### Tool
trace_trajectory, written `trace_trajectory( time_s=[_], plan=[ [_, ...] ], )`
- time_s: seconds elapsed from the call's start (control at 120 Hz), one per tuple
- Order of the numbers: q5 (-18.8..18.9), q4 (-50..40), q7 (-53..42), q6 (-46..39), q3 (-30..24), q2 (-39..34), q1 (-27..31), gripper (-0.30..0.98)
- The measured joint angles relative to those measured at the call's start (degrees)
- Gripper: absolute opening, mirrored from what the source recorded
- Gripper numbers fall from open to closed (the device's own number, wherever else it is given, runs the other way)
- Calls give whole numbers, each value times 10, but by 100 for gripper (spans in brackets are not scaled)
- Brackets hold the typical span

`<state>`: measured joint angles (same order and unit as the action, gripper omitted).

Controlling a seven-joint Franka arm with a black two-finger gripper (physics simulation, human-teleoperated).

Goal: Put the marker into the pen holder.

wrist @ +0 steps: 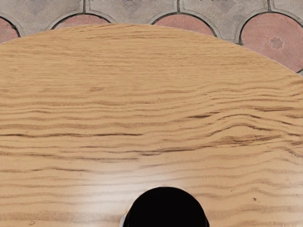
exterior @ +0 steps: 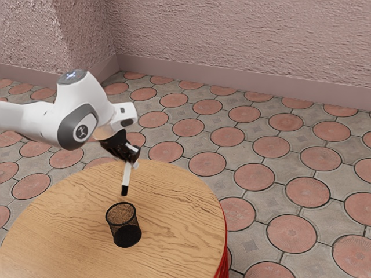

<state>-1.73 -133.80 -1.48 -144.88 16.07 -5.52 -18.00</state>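
In the exterior view, the white arm [exterior: 75,116] enters at the left edge and reaches across the upper left of the frame, bending down toward the table. The round wooden table [exterior: 64,214] spreads from the lower left corner to just past the middle of the lower edge. Left of centre in the lower part of the frame, the black mesh holder [exterior: 123,226] stands upright on the wood, its round mouth facing up. Just above its rim in the frame is the marker [exterior: 126,175], white with a black end pointing down, nearly upright and leaning slightly. A strip of wood shows between that black end and the rim, so the marker is outside the holder; how the two line up in depth cannot be told. The black gripper [exterior: 132,159], left of centre, is clamped on the marker, its fingers on either side of the upper part. Farther right, the table's red side shows along its curved edge, low in the frame. The floor [exterior: 255,131], grey with round reddish tiles, fills the lower right, beneath the rough pink wall [exterior: 243,37]. In the wrist view, the marker's black end bulks large at the lower edge, right of centre, against the wood.
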Motion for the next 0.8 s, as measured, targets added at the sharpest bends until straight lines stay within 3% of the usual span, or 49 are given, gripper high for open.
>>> trace_trajectory(
  time_s=[0.575,0.8],
  plan=[
    [-5,-110,4,-27,13,-90,-21,-6],
    [-4,-130,3,-25,17,-91,-32,-6]
  ],
)
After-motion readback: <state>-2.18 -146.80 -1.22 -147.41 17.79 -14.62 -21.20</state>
